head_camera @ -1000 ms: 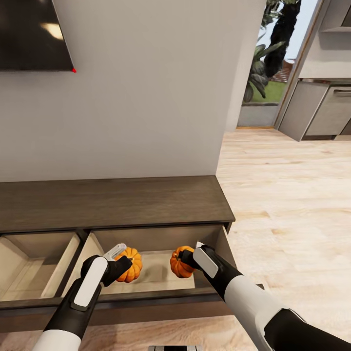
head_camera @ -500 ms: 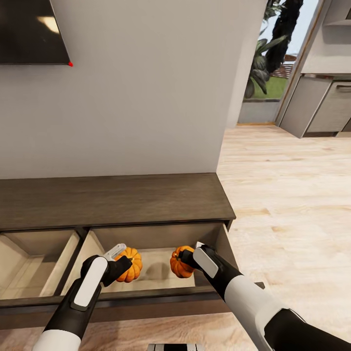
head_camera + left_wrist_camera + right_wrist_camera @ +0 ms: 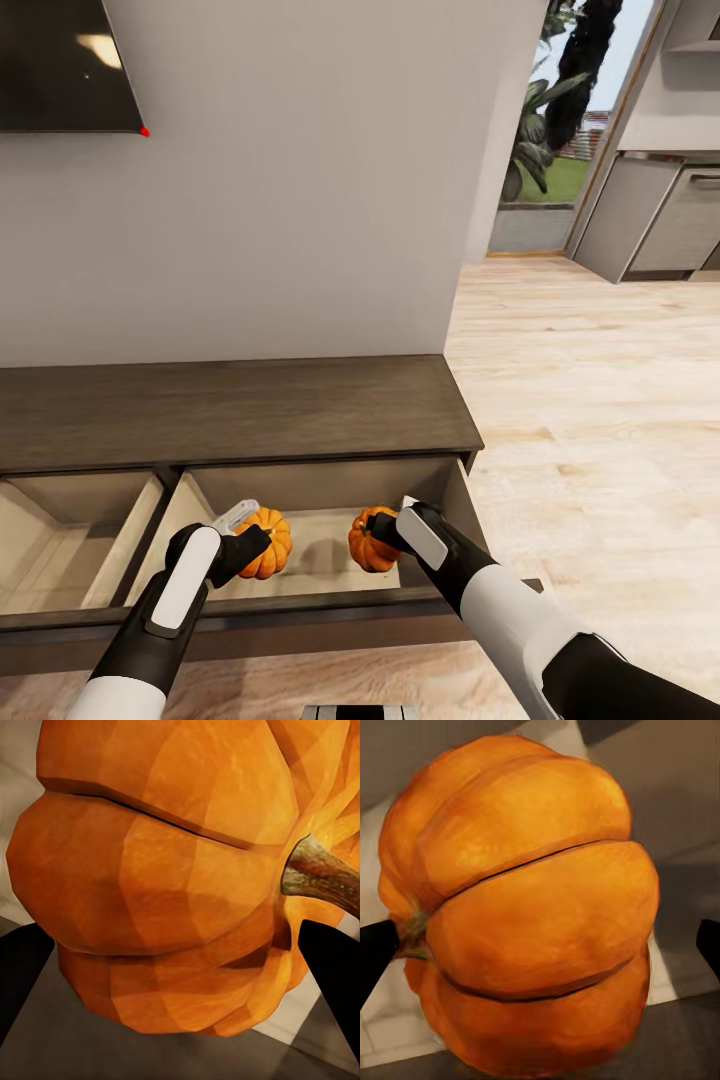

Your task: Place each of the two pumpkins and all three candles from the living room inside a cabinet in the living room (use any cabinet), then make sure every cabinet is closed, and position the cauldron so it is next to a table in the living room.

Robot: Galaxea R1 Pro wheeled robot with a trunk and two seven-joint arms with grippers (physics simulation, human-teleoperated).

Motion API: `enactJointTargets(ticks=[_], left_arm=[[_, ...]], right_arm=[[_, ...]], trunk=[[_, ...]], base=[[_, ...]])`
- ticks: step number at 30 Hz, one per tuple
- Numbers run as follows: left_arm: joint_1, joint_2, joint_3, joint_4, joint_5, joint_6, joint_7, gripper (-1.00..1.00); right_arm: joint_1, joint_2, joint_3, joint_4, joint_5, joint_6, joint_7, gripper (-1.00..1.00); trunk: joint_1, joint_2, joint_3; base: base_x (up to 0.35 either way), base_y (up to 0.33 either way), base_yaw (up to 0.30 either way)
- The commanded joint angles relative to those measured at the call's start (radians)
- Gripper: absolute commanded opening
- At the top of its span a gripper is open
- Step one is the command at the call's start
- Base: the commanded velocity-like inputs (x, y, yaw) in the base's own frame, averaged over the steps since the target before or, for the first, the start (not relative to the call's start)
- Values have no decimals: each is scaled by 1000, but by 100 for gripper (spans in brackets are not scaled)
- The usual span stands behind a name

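Little among the arms or pumpkins has shifted since half a second ago; only against the picture a full second back does the whole scene sit slightly higher, which is the camera's tilt and not a move of the things.

The left tool (image 3: 250,537) is pinching the left pumpkin (image 3: 268,541), its dark fingers (image 3: 22,967) showing on either side of the orange ribs in the left wrist view, with the brown stem (image 3: 319,874) sticking out sideways. The right tool (image 3: 385,530) has opened and is letting go of the right pumpkin (image 3: 372,538); the right wrist view shows the dark fingertips wide apart, the right one clear of the fruit (image 3: 525,915).

Both pumpkins are inside the open right-hand drawer (image 3: 320,565) of the long dark brown cabinet (image 3: 240,410), above its pale wood floor, well apart from one another. Whether either one touches the drawer floor I cannot tell. A second drawer (image 3: 70,545) stands open just beside it, to the left.

Behind the cabinet rises a pale wall (image 3: 300,200), with the corner of a dark screen (image 3: 60,70) mounted on it. A light wooden floor (image 3: 590,400) runs toward grey kitchen units (image 3: 660,220) and a window with plants (image 3: 560,110).
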Motion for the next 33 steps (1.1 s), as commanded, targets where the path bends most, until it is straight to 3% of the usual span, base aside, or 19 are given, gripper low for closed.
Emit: enactJointTargets(ticks=[1,10,11,26,33], left_arm=[[-1,0,0,-1,10,0,11,-100],[-1,0,0,0,10,1,11,-100],[-1,0,0,0,10,1,11,100],[-1,1,1,0,12,2,10,100],[-1,-1,1,-1,21,3,4,100]], right_arm=[[-1,-1,6,-2,-7,2,-7,100],[-1,-1,6,-2,-7,2,-6,100],[-1,-1,6,-2,-6,2,-6,100],[-1,-1,6,-2,-6,2,-4,100],[0,-1,6,-2,-6,2,-4,100]], trunk=[[0,0,-1],[0,0,-1],[0,0,-1],[0,0,-1],[-3,1,26]], base=[[0,0,0],[0,0,0],[0,0,0],[0,0,0],[0,0,0]])
